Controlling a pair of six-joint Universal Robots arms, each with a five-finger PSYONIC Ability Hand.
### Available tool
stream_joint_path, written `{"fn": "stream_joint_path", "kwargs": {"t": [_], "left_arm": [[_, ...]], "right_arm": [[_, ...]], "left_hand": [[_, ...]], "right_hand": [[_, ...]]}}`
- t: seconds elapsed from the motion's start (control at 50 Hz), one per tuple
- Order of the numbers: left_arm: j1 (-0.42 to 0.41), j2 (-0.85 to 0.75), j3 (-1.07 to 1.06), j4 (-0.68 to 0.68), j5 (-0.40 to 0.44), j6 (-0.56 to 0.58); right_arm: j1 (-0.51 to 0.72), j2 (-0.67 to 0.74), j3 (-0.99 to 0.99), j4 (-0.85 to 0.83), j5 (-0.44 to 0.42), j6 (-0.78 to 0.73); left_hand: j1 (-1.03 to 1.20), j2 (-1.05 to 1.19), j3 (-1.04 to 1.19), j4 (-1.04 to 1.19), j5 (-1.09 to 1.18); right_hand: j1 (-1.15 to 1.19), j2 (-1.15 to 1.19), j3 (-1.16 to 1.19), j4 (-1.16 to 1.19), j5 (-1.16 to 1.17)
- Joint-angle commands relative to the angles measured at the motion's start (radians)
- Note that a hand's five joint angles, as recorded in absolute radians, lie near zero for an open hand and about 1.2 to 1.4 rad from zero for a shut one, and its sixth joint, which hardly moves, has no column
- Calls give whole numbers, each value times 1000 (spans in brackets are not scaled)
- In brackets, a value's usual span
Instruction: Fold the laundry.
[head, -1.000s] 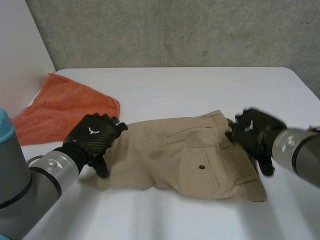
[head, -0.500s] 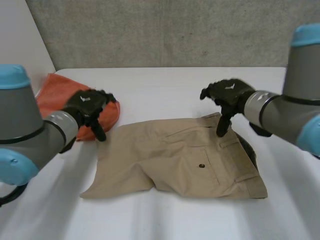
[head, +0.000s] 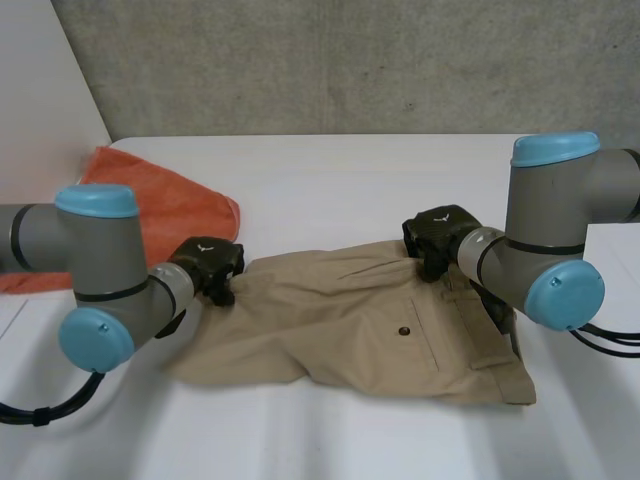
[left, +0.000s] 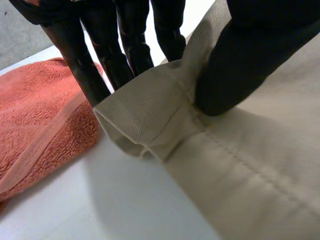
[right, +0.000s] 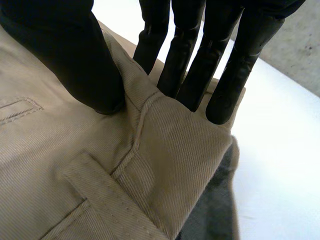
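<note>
Shorts (head: 350, 320) gripped for folding, thumb against fingers: left hand (head: 205, 262) at hem corner, right hand (head: 437, 232) at waistband; next probably needs an even lift

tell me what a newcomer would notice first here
A pair of beige twill shorts lies mid-table, the left hand pinching a leg-hem corner and the right hand pinching a waistband corner. A crumpled orange terry towel sits beside the left hand on the white table.

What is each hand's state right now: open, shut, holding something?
Left hand: shut on the shorts, pinching a leg-hem corner.
Right hand: shut on the shorts, pinching the waistband corner.
</note>
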Motion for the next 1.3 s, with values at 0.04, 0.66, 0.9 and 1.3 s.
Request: {"fn": "stream_joint_path", "kwargs": {"t": [0.04,0.66,0.9,1.3], "left_arm": [[-40,95,37,14,-7,-12],[-39,480,-43,-63,80,-99],[-53,135,402,136,57,-133],[-70,291,172,540,-65,-239]], "right_arm": [[-4,-150,18,-7,-1,-9],[-3,-490,45,299,0,-356],[1,-171,-241,-43,66,-88],[1,-347,-37,-369,112,-63]], "left_hand": [[299,250,265,257,278],[299,250,265,257,278],[299,250,265,257,278],[299,250,265,257,278]], "right_hand": [[489,228,248,219,271],[489,228,248,219,271],[489,228,248,219,271],[489,228,248,219,271]]}}
